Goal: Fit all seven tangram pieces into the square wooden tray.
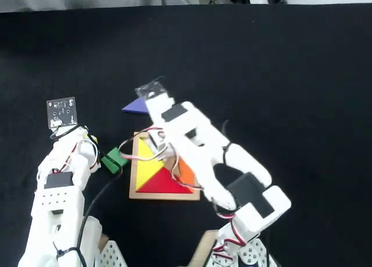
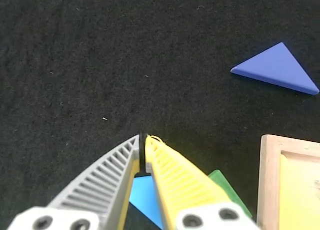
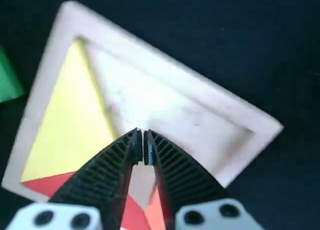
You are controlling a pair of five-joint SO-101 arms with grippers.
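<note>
— What are you working on?
— Black cloth (image 1: pixel 290 69) covers the whole table. The square wooden tray (image 1: pixel 134 178) lies on it, just in front of my two arms.
— What's in the tray?
— A yellow triangle (image 1: pixel 148 165), a red triangle (image 1: pixel 165 185) touching it along one edge, and an orange piece (image 1: pixel 187 173) beside them. The rest of the tray floor is bare wood.
— And outside it?
— A green piece (image 1: pixel 114 160) lies just beside the tray, between it and my left arm. A dark blue triangle (image 1: pixel 135 106) lies on the cloth beyond the tray, apart from it.
— Your grippers?
— My left gripper (image 2: pixel 142 149) hangs over the cloth. Its grey and yellow fingers are pressed together at the tips with nothing between them. A light blue piece (image 2: pixel 144 197) shows underneath it, next to the green one. My right gripper (image 3: pixel 141 147) is above the tray's bare wood, its black fingers closed too, holding nothing.
</note>
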